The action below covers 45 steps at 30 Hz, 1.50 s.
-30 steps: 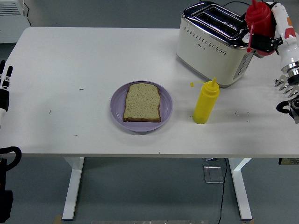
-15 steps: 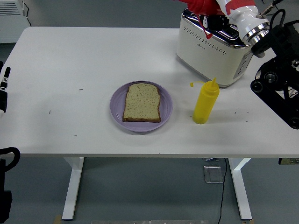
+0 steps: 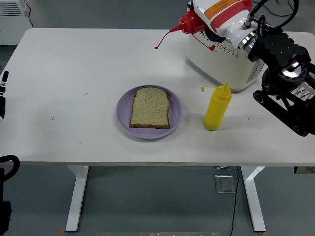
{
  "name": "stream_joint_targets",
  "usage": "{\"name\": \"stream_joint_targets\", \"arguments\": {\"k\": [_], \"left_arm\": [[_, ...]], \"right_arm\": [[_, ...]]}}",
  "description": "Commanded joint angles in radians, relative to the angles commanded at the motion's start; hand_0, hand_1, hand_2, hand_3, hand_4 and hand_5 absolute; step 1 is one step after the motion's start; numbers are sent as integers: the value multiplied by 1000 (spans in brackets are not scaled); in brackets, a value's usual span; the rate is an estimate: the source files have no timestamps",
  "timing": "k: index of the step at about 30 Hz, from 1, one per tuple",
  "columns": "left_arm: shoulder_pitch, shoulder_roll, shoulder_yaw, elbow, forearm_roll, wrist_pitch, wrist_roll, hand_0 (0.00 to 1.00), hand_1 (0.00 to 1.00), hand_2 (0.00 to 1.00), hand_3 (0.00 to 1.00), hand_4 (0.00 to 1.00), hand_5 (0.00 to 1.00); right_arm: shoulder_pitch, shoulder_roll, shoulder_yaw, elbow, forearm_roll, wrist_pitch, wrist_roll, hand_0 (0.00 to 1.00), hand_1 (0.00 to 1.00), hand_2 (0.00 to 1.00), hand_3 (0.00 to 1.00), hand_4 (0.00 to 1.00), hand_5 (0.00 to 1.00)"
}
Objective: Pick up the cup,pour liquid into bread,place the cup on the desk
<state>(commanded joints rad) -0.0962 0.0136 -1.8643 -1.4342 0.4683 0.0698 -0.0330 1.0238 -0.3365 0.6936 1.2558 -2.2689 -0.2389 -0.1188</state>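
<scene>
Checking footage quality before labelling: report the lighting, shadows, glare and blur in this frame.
Head view: even, soft light; faint shadows beside the yellow bottle and around the plate; mild glare on the toaster top; bread and table sharp; the red bottle in the right hand slightly motion-smeared.

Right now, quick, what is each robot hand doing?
Left hand: at the table's left edge, cannot tell if open or closed.
Right hand: holding the red squeeze bottle, tipped sideways.
</scene>
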Motion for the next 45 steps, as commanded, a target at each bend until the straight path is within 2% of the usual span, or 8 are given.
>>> {"name": "stream_joint_targets", "arguments": {"k": [4, 10, 20, 28, 38, 41, 43, 45], "left_arm": [[-2, 0, 3, 0, 0, -1, 0, 794, 748, 745, 702, 506, 989], [-3, -1, 3, 0, 0, -1, 1, 793, 745, 745, 702, 507, 990], [-2, 0, 0, 0, 0, 0, 0, 791, 743, 745, 703, 508, 994], [-4, -2, 4, 1, 0, -1, 1, 788, 740, 745, 702, 509, 995], [1, -2, 5, 1, 0, 0, 0, 785, 739, 740, 701, 511, 998], [2, -2, 6, 1, 0, 0, 0, 785, 739, 740, 701, 511, 998], [3, -2, 7, 1, 0, 0, 0, 786, 738, 742, 702, 514, 998], [3, -2, 8, 1, 0, 0, 0, 786, 738, 742, 702, 514, 998]], "right_arm": [[-8, 7, 2, 5, 14, -12, 2, 71, 127, 276, 329, 447, 56], [-25, 18, -98, -41, 31, 7, 6, 71, 128, 275, 327, 445, 53], [-9, 12, 11, -2, 0, -18, 2, 76, 128, 272, 326, 437, 52], [-28, 39, -105, -69, 25, -10, 4, 75, 127, 272, 325, 441, 54], [-39, 41, 5, -18, 2, -56, -5, 74, 126, 270, 324, 444, 50], [-59, 40, 52, 16, 89, -83, 3, 74, 126, 270, 324, 444, 50], [-63, 40, 86, 34, 158, -64, 7, 75, 125, 270, 324, 446, 45], [-76, 35, 104, 53, 241, -99, 7, 75, 125, 270, 324, 446, 45]]}}
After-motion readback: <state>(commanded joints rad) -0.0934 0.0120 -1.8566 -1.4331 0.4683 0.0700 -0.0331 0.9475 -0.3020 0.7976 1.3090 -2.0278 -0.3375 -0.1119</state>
